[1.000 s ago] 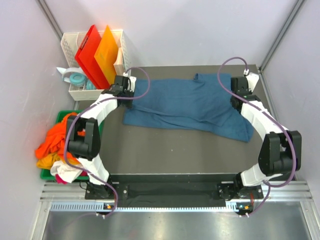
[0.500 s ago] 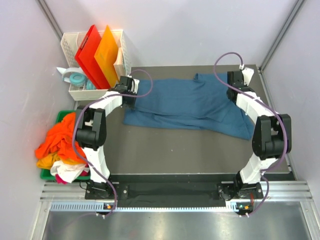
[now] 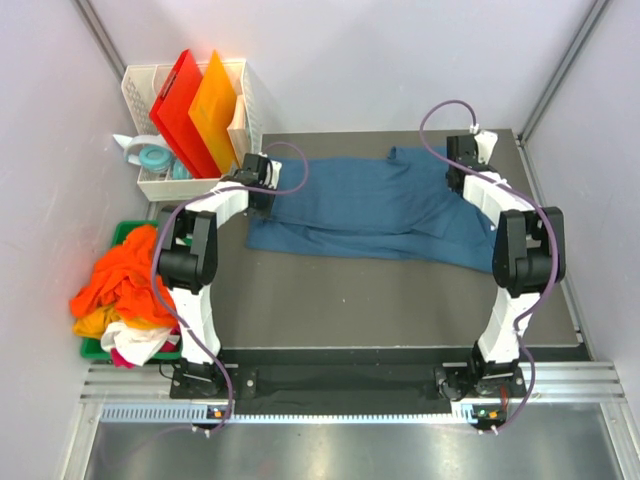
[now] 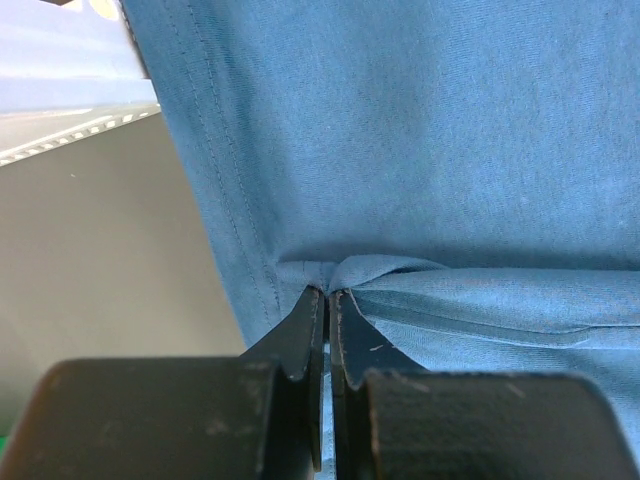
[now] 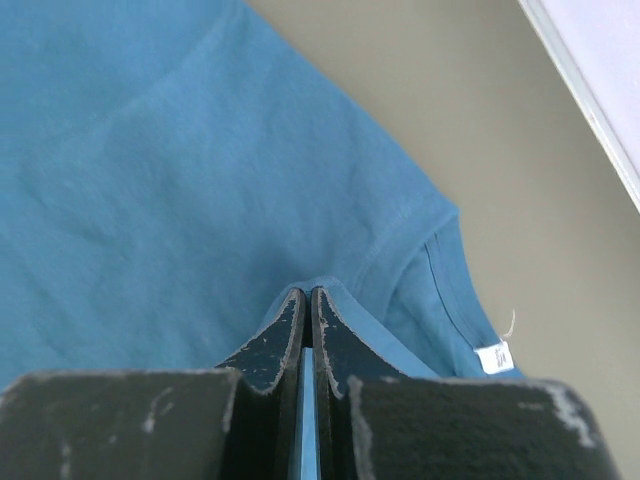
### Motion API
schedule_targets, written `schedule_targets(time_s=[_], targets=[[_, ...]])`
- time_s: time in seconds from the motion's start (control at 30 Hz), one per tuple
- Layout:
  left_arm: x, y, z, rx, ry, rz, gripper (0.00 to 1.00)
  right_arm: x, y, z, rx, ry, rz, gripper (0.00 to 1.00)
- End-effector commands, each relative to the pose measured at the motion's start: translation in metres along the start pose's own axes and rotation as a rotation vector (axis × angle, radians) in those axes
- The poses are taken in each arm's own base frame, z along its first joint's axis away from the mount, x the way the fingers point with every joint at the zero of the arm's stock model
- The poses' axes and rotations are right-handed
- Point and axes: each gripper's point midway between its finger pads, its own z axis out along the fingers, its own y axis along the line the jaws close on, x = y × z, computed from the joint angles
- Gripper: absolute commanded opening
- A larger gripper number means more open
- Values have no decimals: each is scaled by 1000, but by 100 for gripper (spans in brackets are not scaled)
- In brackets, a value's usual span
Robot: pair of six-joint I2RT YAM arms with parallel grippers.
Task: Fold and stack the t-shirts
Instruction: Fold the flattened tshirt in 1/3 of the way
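Observation:
A dark teal-blue t-shirt (image 3: 375, 205) lies stretched across the far half of the dark table. My left gripper (image 3: 262, 180) is shut on its left edge; the left wrist view shows the fabric (image 4: 450, 150) pinched into a small fold at the fingertips (image 4: 312, 310). My right gripper (image 3: 462, 160) is shut on the shirt's far right part, near the collar; the right wrist view shows cloth (image 5: 150, 180) bunched between its fingers (image 5: 278, 335) and a white label (image 5: 494, 356). More t-shirts, orange (image 3: 118, 280), yellow and white (image 3: 135, 343), are heaped in a green bin at the left.
A white basket (image 3: 150, 187) at the far left holds upright red (image 3: 180, 110) and orange (image 3: 214, 105) boards and a tape roll (image 3: 155, 157). The green bin (image 3: 95, 348) sits left of the table. Booth walls close in on the far side and both flanks.
My left arm has lowered the shirt's left edge, and my right arm has reached further back, carrying the collar end away from me; the shirt now lies flatter and more stretched. Both grippers stayed shut.

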Motion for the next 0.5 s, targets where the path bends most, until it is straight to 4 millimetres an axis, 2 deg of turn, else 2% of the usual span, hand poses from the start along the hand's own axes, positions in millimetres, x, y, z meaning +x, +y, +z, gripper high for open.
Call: schedule_targets(time_s=[0.0, 0.2, 0.47], targets=[[-19, 1, 5, -6, -53, 7, 0, -46, 11, -1, -18, -108, 84, 0], [-16, 4, 7, -23, -47, 13, 0, -52, 15, 10, 12, -105, 81, 0], [-17, 12, 9, -67, -49, 26, 0, -39, -15, 30, 75, -47, 111, 0]])
